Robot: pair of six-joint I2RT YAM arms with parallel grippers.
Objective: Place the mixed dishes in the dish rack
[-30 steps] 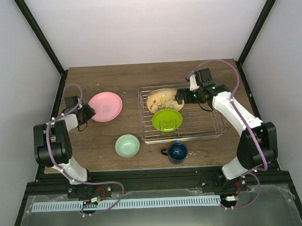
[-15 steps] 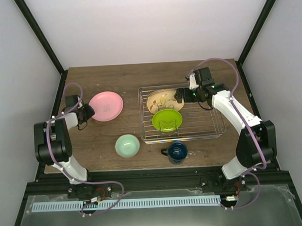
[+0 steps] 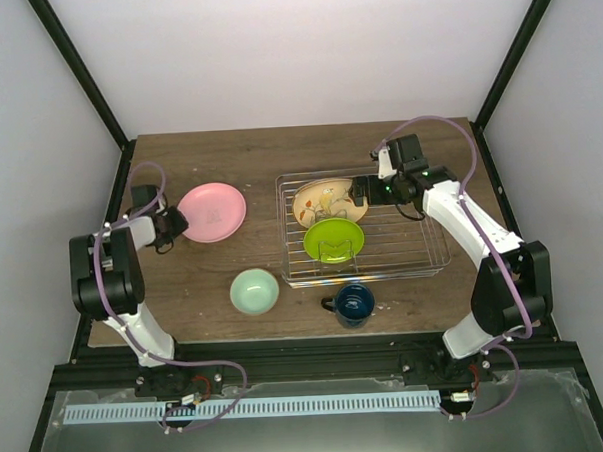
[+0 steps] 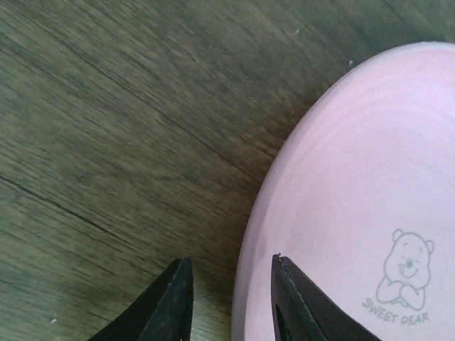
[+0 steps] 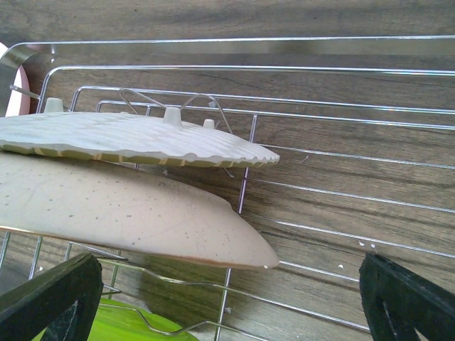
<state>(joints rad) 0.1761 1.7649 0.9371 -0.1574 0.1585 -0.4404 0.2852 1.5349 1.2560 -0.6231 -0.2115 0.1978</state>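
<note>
left gripper (image 3: 171,224) is narrowed astride the 9 o'clock rim of the pink plate (image 3: 213,212) — if it really pinches, i cannot tell. right gripper (image 3: 365,193) is spread wide at 3 o'clock of the cream plate (image 3: 320,197) — this one sits in the dish rack (image 3: 413,251).

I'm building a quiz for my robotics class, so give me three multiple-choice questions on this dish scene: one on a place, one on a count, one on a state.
1. Where is the dark blue mug?
A on the pink plate
B on the table, outside the dish rack
C inside the rack

2. How many dishes sit in the rack?
A one
B four
C three

3. The right pincer is:
A wide open
B shut on the mug
C shut on the pink plate

Answers:
B, the mug stands on wood just in front of the rack.
C, only the cream plate, lime-green plate and white ridged dish are inside.
A, its fingers stand far apart, gripping nothing.
</note>
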